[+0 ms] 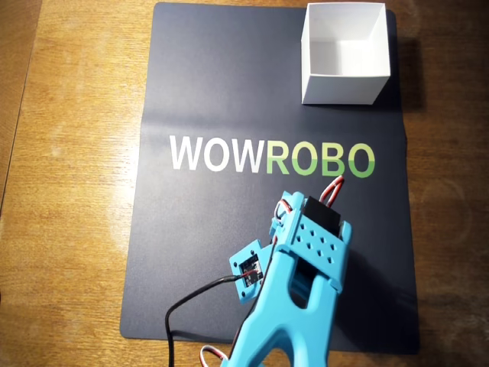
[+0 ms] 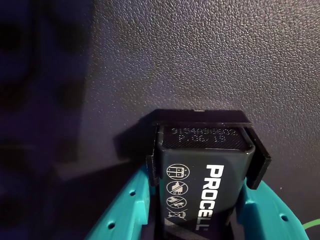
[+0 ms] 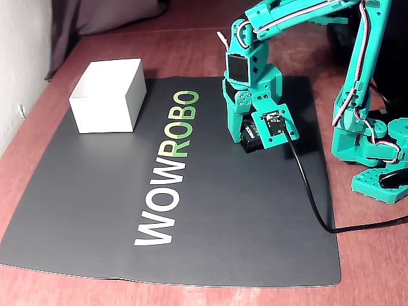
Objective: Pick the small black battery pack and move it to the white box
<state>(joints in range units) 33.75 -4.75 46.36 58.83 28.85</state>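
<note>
The small black battery pack (image 2: 205,165), marked PROCELL, fills the lower middle of the wrist view and rests on the dark mat (image 2: 200,60). My teal gripper (image 2: 200,182) stands with one finger (image 2: 131,195) on each side of it, pressed against its black holder. In the fixed view the gripper (image 3: 250,144) points straight down at the mat's far right part, with the pack (image 3: 247,141) dark between its fingers. In the overhead view my arm (image 1: 306,252) hides the pack. The white box (image 1: 344,86) stands open and empty at the mat's top right corner, and it also shows at far left in the fixed view (image 3: 102,115).
The black mat (image 3: 95,191) with WOWROBO lettering lies on a wooden table (image 1: 69,153). A black cable (image 3: 306,185) runs from the wrist camera across the mat's right side. The arm's base (image 3: 376,153) stands off the mat at right.
</note>
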